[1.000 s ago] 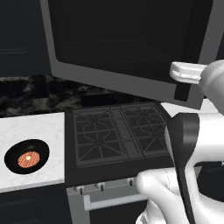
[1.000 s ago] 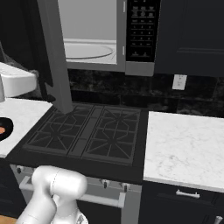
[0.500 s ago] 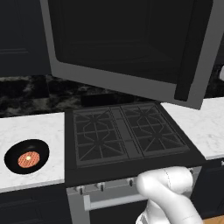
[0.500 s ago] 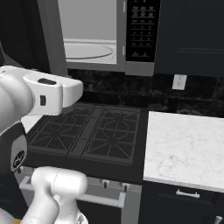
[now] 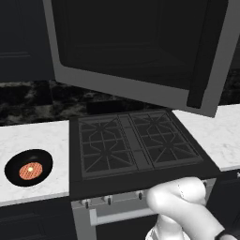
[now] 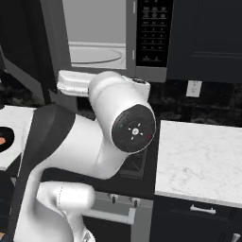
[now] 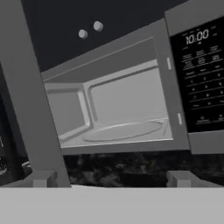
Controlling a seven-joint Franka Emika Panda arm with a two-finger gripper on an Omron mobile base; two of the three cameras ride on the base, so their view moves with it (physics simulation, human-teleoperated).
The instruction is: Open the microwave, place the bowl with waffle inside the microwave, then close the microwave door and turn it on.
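The microwave [image 7: 118, 109] hangs over the stove with its pale cavity and round turntable [image 7: 122, 130] showing. The microwave door [image 5: 126, 42] stands swung wide open to the left, its black bar handle [image 5: 201, 61] at the free edge. My gripper [image 7: 111, 179] is open and empty, facing the cavity from a little below, apart from the microwave; its fingertips [image 7: 41, 178] stand wide. The black bowl [image 5: 29, 167] with the orange waffle [image 5: 30, 170] sits on the white counter left of the stove, far from the gripper. The bowl's edge [image 6: 4, 139] peeks past my arm.
A black gas stove [image 5: 136, 140] lies under the microwave, between a white counter on the left [image 5: 42, 140] and one on the right [image 6: 203, 156]. The black button panel [image 7: 201, 78] reads 10:00. Dark cabinets [image 6: 208, 38] flank the microwave; a wall outlet [image 6: 194, 88] sits below them.
My arm has swung away from the door's handle and moved over the stove to the front of the microwave cavity, now looming large in the right base view. The door stays open; the bowl has not moved.
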